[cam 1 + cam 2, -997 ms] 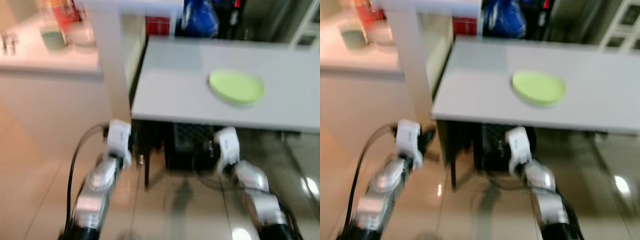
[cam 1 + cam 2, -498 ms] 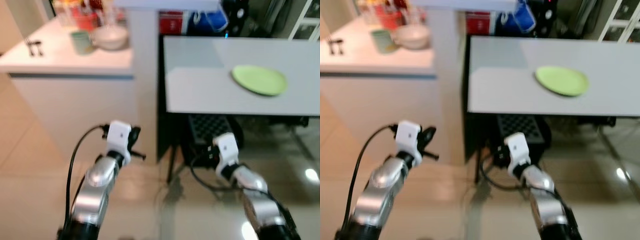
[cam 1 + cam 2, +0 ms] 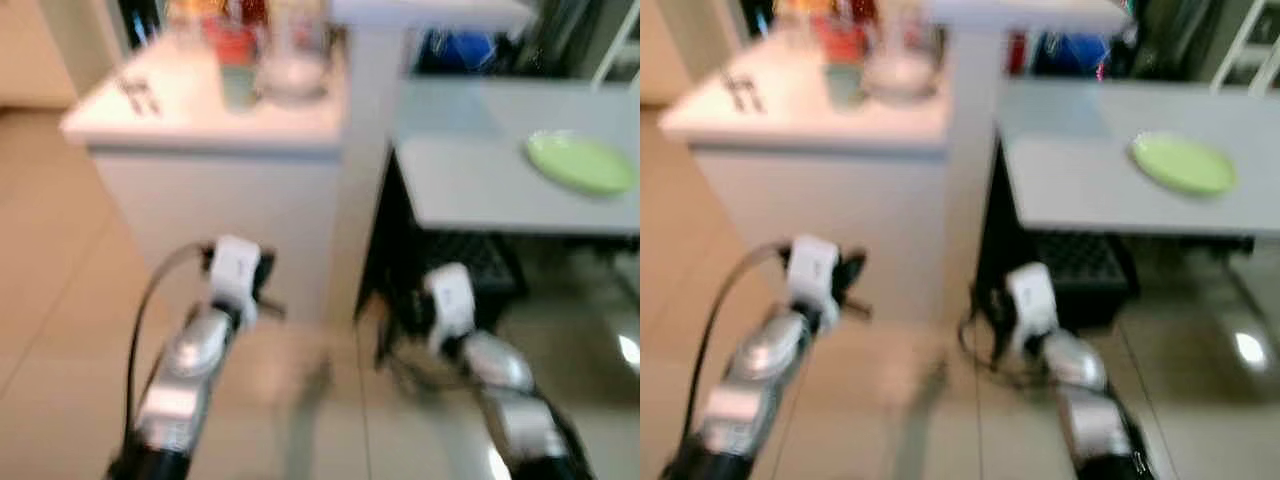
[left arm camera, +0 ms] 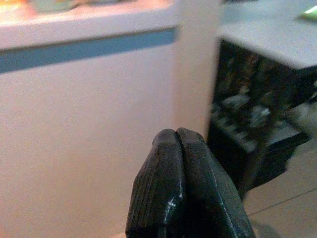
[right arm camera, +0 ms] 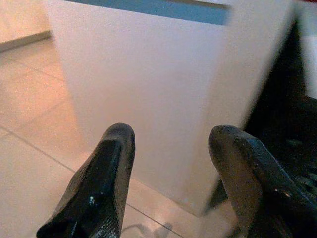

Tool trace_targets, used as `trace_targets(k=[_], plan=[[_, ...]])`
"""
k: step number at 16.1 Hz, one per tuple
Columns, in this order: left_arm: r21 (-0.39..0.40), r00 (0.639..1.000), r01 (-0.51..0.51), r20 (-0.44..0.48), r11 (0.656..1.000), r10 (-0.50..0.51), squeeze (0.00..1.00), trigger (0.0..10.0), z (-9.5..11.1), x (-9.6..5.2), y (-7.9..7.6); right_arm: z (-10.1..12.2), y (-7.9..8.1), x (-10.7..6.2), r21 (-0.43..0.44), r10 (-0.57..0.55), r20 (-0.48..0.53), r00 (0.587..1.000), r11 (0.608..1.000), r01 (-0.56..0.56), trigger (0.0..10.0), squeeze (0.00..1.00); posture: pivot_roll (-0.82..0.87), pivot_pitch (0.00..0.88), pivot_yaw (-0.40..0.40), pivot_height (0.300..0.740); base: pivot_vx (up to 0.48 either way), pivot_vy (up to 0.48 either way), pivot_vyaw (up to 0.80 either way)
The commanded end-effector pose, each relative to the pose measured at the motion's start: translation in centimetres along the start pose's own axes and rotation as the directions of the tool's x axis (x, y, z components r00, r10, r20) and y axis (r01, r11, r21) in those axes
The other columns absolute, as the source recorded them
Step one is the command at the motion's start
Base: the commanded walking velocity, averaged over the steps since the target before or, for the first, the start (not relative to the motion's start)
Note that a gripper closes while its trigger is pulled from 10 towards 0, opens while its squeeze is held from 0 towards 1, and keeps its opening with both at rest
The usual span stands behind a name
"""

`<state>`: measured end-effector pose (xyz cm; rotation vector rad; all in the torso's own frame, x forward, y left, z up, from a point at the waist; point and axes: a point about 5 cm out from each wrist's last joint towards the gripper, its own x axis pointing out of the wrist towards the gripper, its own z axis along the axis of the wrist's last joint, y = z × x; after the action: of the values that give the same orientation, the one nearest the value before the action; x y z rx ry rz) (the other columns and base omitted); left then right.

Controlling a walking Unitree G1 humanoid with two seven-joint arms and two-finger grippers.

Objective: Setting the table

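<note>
Compared with the earlier pictures, the whole scene has slid to the right, so it is the camera that has turned to the left; the things themselves have not moved. Now the white counter [image 3: 210, 110] stands at 12 o'clock, directly ahead, while the grey table [image 3: 480, 185] with the green plate [image 3: 583, 162] on it has gone to about 2 o'clock. The picture is blurred, which suggests the robot is turning or walking.

On the counter, at about 11 to 12 o'clock, I can make out a green cup [image 3: 237, 88], a pale bowl [image 3: 293, 72] just beside it, and dark cutlery [image 3: 135, 92] nearer the left edge; these are too soft to tell more.

Both arms are low in front of the body and carry nothing. The left gripper [image 4: 179, 136] has its fingers pressed together with nothing between them. The right gripper [image 5: 171, 144] has its fingers spread wide apart, facing the counter's white side.

I judge that the robot is heading to the counter to fetch the next item for the table, so a pick-up is not yet begun.
</note>
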<state>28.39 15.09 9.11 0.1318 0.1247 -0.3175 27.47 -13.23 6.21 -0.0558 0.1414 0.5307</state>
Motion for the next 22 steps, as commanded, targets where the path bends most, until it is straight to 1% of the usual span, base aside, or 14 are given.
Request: trace_targets(k=[1, 3, 6, 10, 11, 12, 13, 16, 22], plan=[[0.009, 1.0, -0.005, 0.011, 1.0, 0.005, 0.0, 10.0, 0.5, 0.3, -0.1, 0.2, -0.8, -0.3, -0.013, -0.018, 0.0, 1.0, 1.0, 0.018, 10.0, 0.0, 0.08, 0.0, -0.015, 0.74, 0.45, 0.0, 0.0], [0.023, 1.0, -0.014, 0.011, 1.0, 0.014, 0.0, 10.0, 0.5, 0.3, 0.0, 0.2, -0.7, -0.2, -0.013, -0.016, 0.0, 1.0, 1.0, 0.016, 10.0, 0.0, 0.08, 0.0, -0.014, 0.74, 0.469, 0.0, 0.0], [0.034, 1.0, 0.003, 0.009, 0.999, -0.003, 0.0, 10.0, 0.6, 0.4, -0.1, 0.1, -0.5, -0.1, -0.011, -0.011, -0.002, 1.0, 1.0, 0.011, 10.0, 0.0, 0.09, 0.0, -0.014, 0.74, 0.48, 0.0, 0.0], [0.016, 1.0, -0.006, 0.016, 1.0, 0.006, 0.0, 10.0, 0.7, 0.4, 0.0, 0.1, -0.4, 0.0, -0.01, -0.005, 0.0, 1.0, 1.0, 0.005, 10.0, 0.0, 0.09, 0.0, -0.013, 0.74, 0.48, 0.0, 0.0], [0.006, 0.999, -0.007, 0.031, 1.0, 0.006, 0.0, 10.0, 0.9, 0.3, 0.0, 0.0, -0.5, 0.0, -0.011, -0.005, -0.002, 1.0, 1.0, 0.005, 10.0, 0.0, 0.1, 0.0, -0.015, 0.74, 0.48, 0.0, 0.0], [0.012, 0.999, -0.005, 0.037, 1.0, 0.004, 0.0, 10.0, 1.1, 0.3, 0.0, 0.0, -0.6, 0.0, -0.011, -0.006, -0.003, 1.0, 1.0, 0.006, 10.0, 0.0, 0.1, 0.0, -0.015, 0.74, 0.48, 0.0, 0.0], [0.007, 0.999, -0.005, 0.044, 1.0, 0.004, 0.0, 10.0, 1.1, 0.3, -0.1, 0.0, -0.6, 0.0, -0.011, -0.006, -0.003, 1.0, 1.0, 0.006, 10.0, 0.0, 0.1, 0.0, -0.015, 0.74, 0.0, 0.0, 0.0], [0.041, 0.997, -0.019, 0.073, 0.999, 0.016, 0.0, 10.0, 1.6, 0.2, 0.2, 0.4, -0.8, 0.2, -0.035, -0.012, 0.029, 1.0, 0.999, 0.013, 10.0, 0.0, 0.11, 0.0, -0.016, 0.74, 0.0, 0.0, 0.0], [0.06, 0.998, -0.015, 0.068, 0.998, 0.011, 0.0, 10.0, 1.6, 0.3, 0.4, 0.5, -0.6, 0.4, -0.026, -0.002, 0.038, 0.999, 1.0, 0.003, 10.0, 0.0, 0.11, 0.0, -0.015, 0.74, 0.0, 0.0, 0.0]])
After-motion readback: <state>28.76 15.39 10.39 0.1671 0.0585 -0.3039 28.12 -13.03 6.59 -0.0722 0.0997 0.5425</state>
